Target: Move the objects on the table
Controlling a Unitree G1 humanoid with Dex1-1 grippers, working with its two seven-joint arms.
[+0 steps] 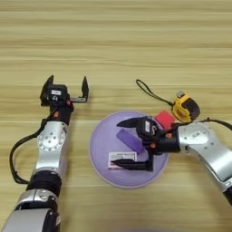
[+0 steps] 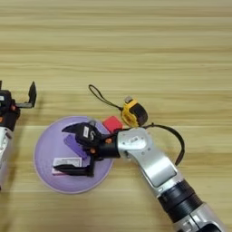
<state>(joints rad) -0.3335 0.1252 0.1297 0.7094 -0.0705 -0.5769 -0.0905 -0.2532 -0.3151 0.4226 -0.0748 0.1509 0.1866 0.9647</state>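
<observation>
1. On the far left, the left gripper (image 1: 65,90) sat over bare table (image 1: 118,41), well apart from all the small things. Its two black fingers stood wide apart and held nothing. That arm looked like it was just waiting.

2. Next came the lilac plate (image 1: 102,158), lying flat on the wood near the middle. Two things were already on it, so part of the job looked done.

3. The red-and-white card box (image 1: 121,158) lay flat on the near part of the plate. Just past it, the purple block (image 1: 130,140) lay on the plate too, a bit tilted.

4. The right gripper (image 1: 121,144) reached in from the right, over the plate. Its fingers were spread wide, one above the purple block and one down by the card box. The purple block lay in the gap between them. I could not tell if the fingers touched the block, but they were not closed on it. It could have been letting go or about to grab; I could not say which.

5. The red cube (image 1: 164,119) sat on the table just beside the plate's right edge, partly hidden by the gripper. It did not look like it was on the plate.

6. Farthest right, the yellow-and-black tape measure (image 1: 186,108) lay on the table near the cube, with its black cord (image 1: 149,93) looping off to the left.

7. My guess: if the things belonged on the plate, the cube and tape measure were left to move.
</observation>
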